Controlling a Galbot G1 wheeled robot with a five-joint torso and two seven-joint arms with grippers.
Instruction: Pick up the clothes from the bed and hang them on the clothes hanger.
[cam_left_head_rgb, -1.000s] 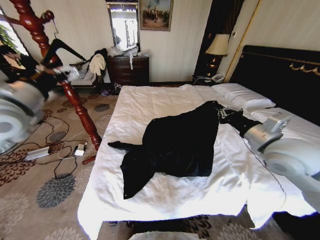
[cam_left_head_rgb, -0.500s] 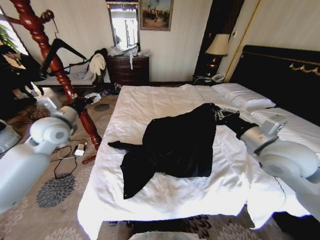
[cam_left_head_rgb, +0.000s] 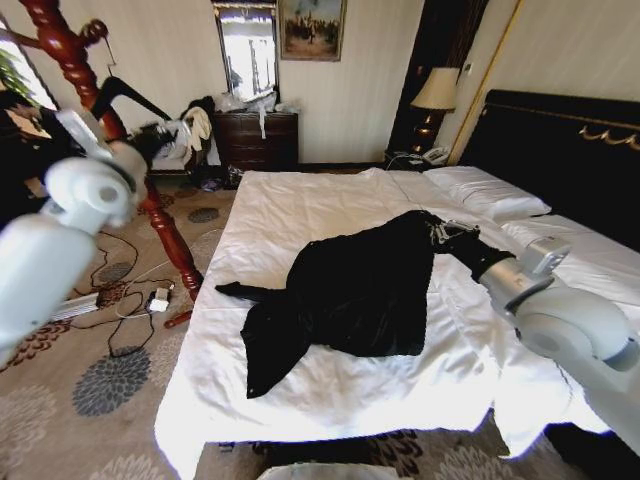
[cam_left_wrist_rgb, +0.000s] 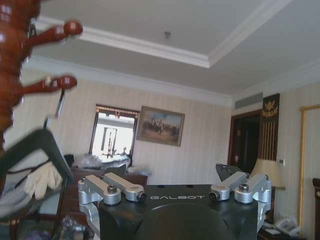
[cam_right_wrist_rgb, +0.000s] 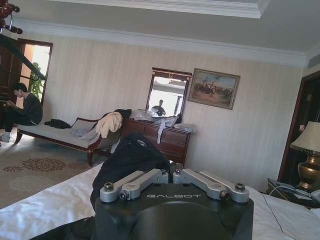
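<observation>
The clothes (cam_left_head_rgb: 350, 290), a large black garment, lie crumpled across the middle of the white bed (cam_left_head_rgb: 300, 205). My right gripper (cam_left_head_rgb: 440, 232) is at the garment's top edge near the pillows, shut on a raised fold of the clothes (cam_right_wrist_rgb: 131, 156). The black clothes hanger (cam_left_head_rgb: 128, 96) hangs by its wire hook from the wooden coat stand (cam_left_head_rgb: 160, 220) left of the bed. My left arm is raised beside the stand, with the left gripper (cam_left_head_rgb: 165, 138) just below the hanger. In the left wrist view this gripper (cam_left_wrist_rgb: 172, 172) is open and empty, the hanger (cam_left_wrist_rgb: 37, 145) close by.
Cables and a power strip (cam_left_head_rgb: 75, 305) lie on the carpet around the stand's foot. A bench with a cream garment (cam_left_head_rgb: 195, 128) and a dark dresser (cam_left_head_rgb: 258, 140) line the far wall. A lamp (cam_left_head_rgb: 435, 95) and the black headboard (cam_left_head_rgb: 560, 150) are at the right.
My left arm has shifted across beside the stand to just under the hanger. My right gripper has edged a little along the garment's top edge.
</observation>
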